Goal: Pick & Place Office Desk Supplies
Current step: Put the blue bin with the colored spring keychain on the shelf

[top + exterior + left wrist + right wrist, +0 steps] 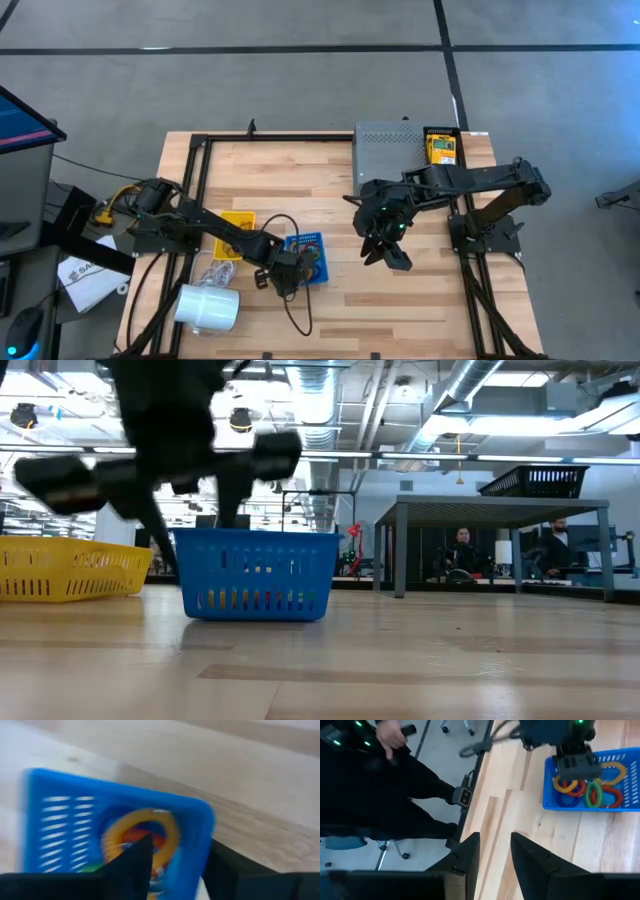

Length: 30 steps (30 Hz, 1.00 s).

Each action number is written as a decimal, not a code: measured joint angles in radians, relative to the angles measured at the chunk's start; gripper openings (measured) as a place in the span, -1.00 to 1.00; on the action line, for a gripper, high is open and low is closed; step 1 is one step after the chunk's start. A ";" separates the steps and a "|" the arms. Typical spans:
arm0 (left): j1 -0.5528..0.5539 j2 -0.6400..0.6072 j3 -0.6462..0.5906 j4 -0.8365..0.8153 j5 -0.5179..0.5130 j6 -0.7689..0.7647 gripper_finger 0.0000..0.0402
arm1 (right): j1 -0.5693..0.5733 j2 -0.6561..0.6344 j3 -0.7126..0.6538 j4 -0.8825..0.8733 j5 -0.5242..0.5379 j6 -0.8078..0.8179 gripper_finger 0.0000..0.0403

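A: Where is the left tool (287, 272) working?
B: It is hanging over the blue basket (305, 256), near the front-left part of the desk (330, 300). Its fingers are partly open.
A: And the supplies?
B: Coloured bands (590, 787) are lying inside that basket.
A: The right tool (388, 252)?
B: It is waiting above the desk's middle, fingers standing apart, holding nothing.
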 joint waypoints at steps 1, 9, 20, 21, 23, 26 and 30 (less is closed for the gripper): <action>0.003 -0.016 0.000 0.005 -0.008 -0.020 -0.27 | 0.000 0.010 0.000 0.001 0.000 -0.007 -0.47; 0.032 -0.226 0.000 0.004 -0.017 -0.247 0.12 | 0.001 0.094 0.023 0.014 0.002 -0.040 -0.47; 0.002 -0.489 -0.027 -0.036 -0.077 -0.690 0.20 | 0.056 0.315 0.293 -0.152 0.148 -0.207 -0.47; 0.001 -0.512 -0.027 -0.035 -0.078 -0.764 0.19 | 0.060 0.343 0.325 -0.171 0.154 -0.221 -0.47; 0.000 -0.560 -0.027 -0.034 -0.081 -0.896 0.18 | 0.061 0.391 0.384 -0.208 0.157 -0.241 -0.47; 0.000 -0.630 -0.028 -0.039 -0.089 -1.043 0.15 | 0.060 0.456 0.467 -0.229 0.156 -0.250 -0.47; 0.003 -0.729 -0.028 -0.035 -0.108 -1.140 0.10 | 0.061 0.537 0.551 -0.211 0.157 -0.243 -0.46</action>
